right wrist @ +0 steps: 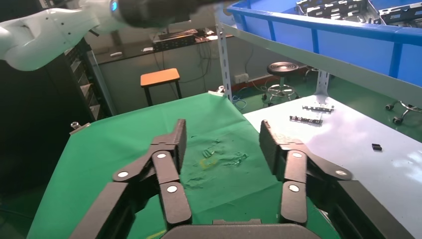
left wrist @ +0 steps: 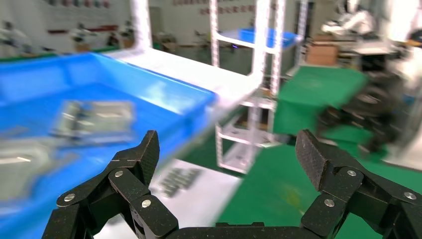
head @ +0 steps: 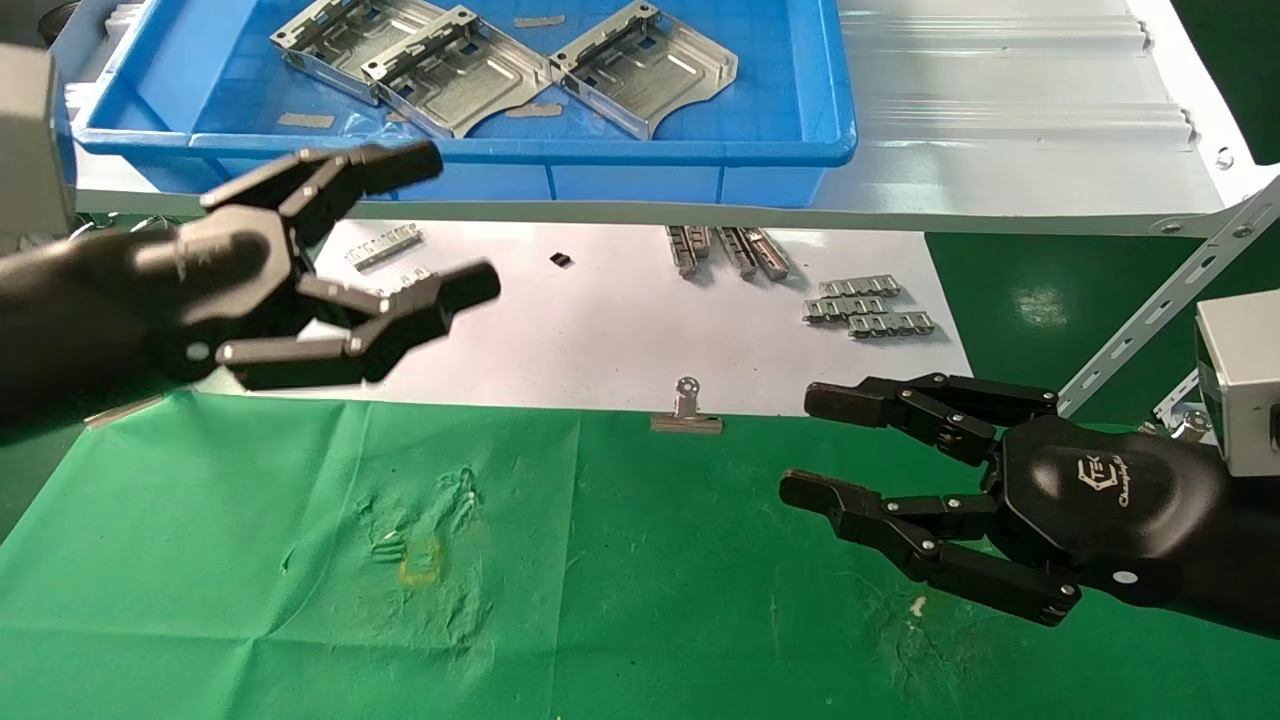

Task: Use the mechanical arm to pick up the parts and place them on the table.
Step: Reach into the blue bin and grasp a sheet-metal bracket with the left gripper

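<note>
Three silver stamped plates (head: 455, 68) lie in the blue bin (head: 700, 150) on the white shelf; they show blurred in the left wrist view (left wrist: 94, 117). My left gripper (head: 455, 225) is open and empty, raised in front of the bin's near wall, above the white sheet (head: 600, 330). In its wrist view (left wrist: 226, 149) nothing lies between the fingers. My right gripper (head: 815, 445) is open and empty, raised over the green cloth (head: 600, 580) at the right. Its wrist view (right wrist: 221, 142) shows only green cloth between the fingers.
Small grey toothed strips (head: 865, 305) and rails (head: 725, 250) lie on the white sheet. A silver binder clip (head: 686, 410) holds the green cloth's back edge. The white shelf (head: 1000, 120) overhangs the table's back; a slanted bracket (head: 1160, 300) stands at the right.
</note>
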